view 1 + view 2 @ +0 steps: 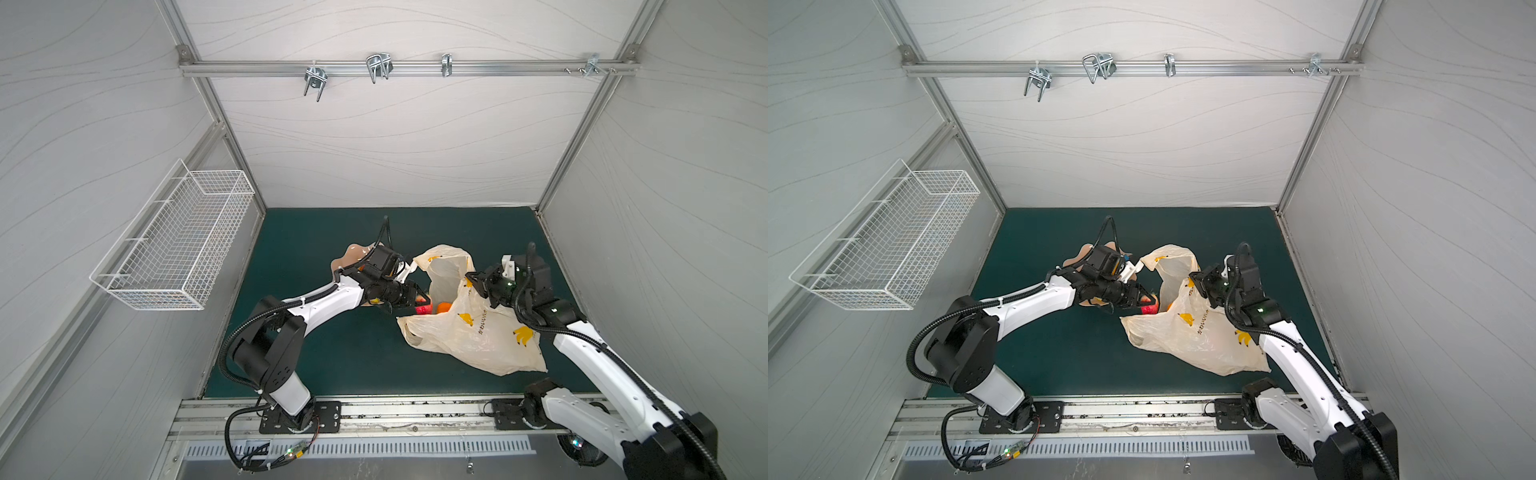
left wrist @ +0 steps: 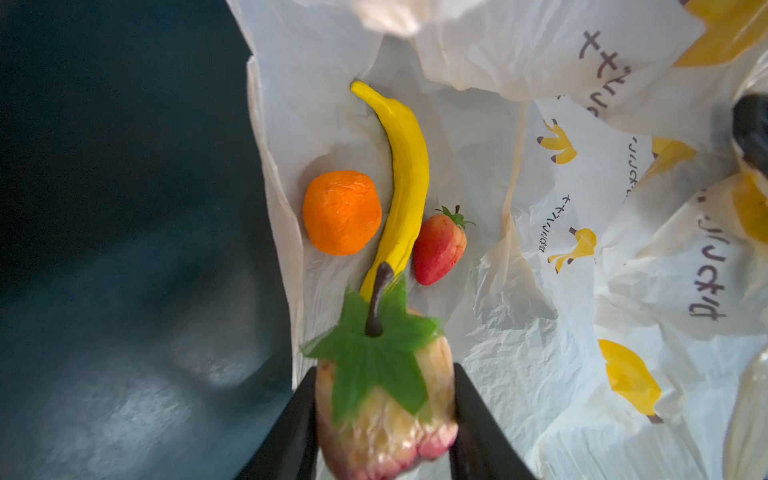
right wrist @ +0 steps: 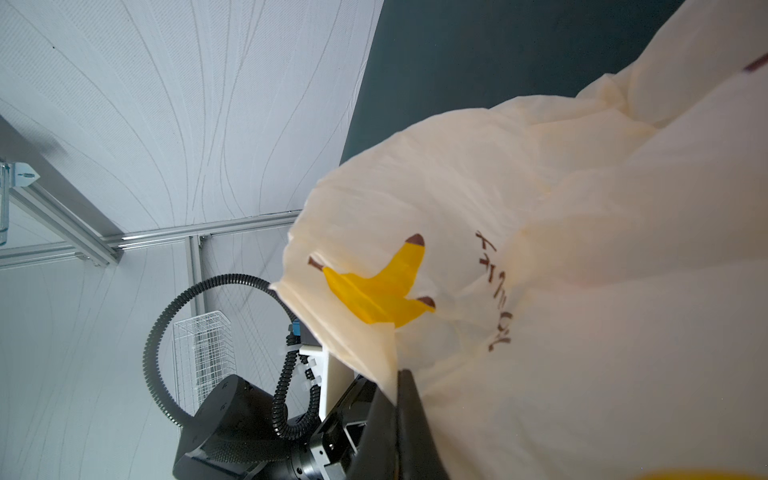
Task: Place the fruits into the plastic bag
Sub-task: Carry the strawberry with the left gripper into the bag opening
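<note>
Here's the left gripper [image 1: 417, 301] right at the mouth of the plastic bag [image 1: 478, 336], fingers partway open and clamped on either side of a pale yellow fruit [image 2: 388, 436] with a red blush, a green leaf and a dark stem. The fruit hangs just over the bag's opening, above the lower film. The right gripper [image 1: 473, 279] is pinched tight on the bag's upper edge and holds it lifted, so the mouth gapes toward the left. In the left wrist view three fruits lie inside on the film: an orange [image 2: 341, 212], a yellow banana [image 2: 405, 183] touching it, and a red strawberry [image 2: 438, 249] just beside the banana on its other flank. The bag itself sprawls on the right-centre of the green mat [image 1: 332, 353]. A pink bowl [image 1: 353, 252] peeks out just beyond the left arm, and a white wire basket [image 1: 178, 237] hangs on the left wall.
</note>
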Controlling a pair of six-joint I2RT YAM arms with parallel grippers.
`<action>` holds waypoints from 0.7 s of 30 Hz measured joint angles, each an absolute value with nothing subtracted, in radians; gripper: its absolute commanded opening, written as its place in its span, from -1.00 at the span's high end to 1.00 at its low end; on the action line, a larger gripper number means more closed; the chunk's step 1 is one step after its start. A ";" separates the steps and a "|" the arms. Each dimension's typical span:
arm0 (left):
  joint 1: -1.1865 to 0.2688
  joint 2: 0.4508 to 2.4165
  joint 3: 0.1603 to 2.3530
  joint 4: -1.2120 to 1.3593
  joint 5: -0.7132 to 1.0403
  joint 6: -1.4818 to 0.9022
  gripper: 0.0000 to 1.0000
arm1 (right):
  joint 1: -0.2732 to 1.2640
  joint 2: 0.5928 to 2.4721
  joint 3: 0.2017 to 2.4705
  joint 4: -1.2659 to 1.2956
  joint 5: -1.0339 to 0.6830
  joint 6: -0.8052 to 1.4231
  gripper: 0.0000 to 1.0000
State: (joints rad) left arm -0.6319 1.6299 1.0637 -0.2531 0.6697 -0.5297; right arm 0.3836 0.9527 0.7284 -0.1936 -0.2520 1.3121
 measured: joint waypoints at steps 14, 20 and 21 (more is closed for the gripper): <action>-0.752 1.754 1.232 -0.300 0.669 -0.484 0.54 | 0.384 0.952 0.728 -0.193 -0.252 1.313 1.00; -0.776 1.812 1.316 -0.344 0.671 -0.456 0.54 | 0.384 0.950 0.728 -0.192 -0.252 1.317 1.00; -0.780 1.826 1.336 -0.351 0.673 -0.453 0.53 | 0.384 0.950 0.728 -0.192 -0.252 1.319 1.00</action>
